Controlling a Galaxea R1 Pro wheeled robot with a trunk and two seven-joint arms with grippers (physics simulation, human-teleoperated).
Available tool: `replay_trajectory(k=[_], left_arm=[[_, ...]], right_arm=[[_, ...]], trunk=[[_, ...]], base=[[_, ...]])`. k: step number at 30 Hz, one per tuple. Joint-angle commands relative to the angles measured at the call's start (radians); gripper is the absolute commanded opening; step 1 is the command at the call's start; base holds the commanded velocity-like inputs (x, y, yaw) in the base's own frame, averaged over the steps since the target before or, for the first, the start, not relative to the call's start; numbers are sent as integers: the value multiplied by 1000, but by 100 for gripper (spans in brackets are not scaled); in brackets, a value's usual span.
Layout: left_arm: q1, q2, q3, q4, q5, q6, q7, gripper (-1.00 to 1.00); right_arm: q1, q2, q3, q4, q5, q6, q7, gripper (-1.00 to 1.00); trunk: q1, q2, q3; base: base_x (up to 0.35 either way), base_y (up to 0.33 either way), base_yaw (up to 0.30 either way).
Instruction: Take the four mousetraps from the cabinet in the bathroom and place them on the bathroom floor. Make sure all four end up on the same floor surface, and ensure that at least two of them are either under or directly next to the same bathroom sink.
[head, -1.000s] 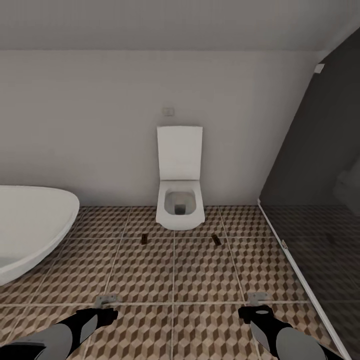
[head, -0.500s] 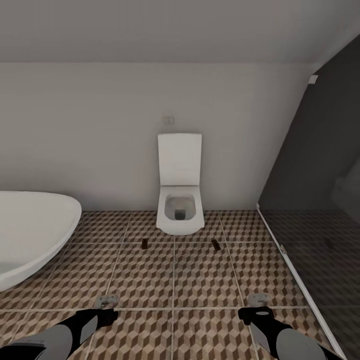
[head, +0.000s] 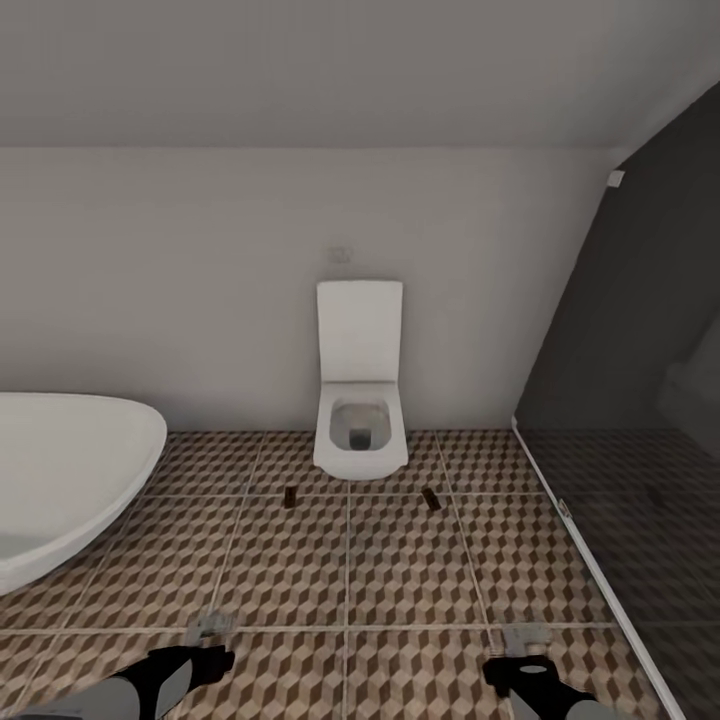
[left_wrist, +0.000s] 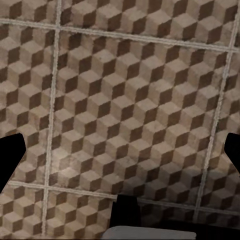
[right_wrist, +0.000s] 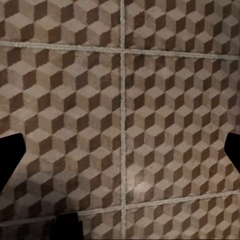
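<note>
Facing the far wall of the bathroom, the robot sees a white wall-hung toilet (head: 360, 400), lid up, a white bathtub (head: 70, 470) at the left and a dark glass shower screen (head: 620, 400) at the right. Two small dark flat objects lie on the bathroom floor (head: 350, 570), one just left of the toilet (head: 289, 496), one just right (head: 432, 499); likely mousetraps, too small to confirm. They sit beside the toilet, not a sink, so the sink condition looks unmet from here.

Left claw (head: 212, 630) and right claw (head: 525, 638) hang low at the near edge, well apart. In both wrist views the fingers sit at the frame edges with bare cube-pattern tile between, so both look spread wide and carry nothing.

Judgement: at most two traps are down; the others, plus any repositioning next to the sink, are left to do.
</note>
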Motion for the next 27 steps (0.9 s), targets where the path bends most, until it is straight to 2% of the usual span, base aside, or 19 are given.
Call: replay_trajectory(k=[1,5,21,27], left_arm=[[6,0,-7,0,10,4,-1,100],[23,-1,-7,0,10,3,-1,100],[116,-19,-7,-1,10,-1,-2,100],[135,-25,-7,-1,11,-2,-2,100]], right_arm=[[7,0,-8,1,11,0,-3,100],[27,0,-8,1,12,-1,-1,100],[120,0,-8,10,15,-2,6,100],[145,0,-8,19,15,-3,6,100]], trunk=[[-4,7,4],[-19,35,23],[-19,35,48],[-19,35,57]], base=[[0,0,0],[0,0,0],[0,0,0],[0,0,0]])
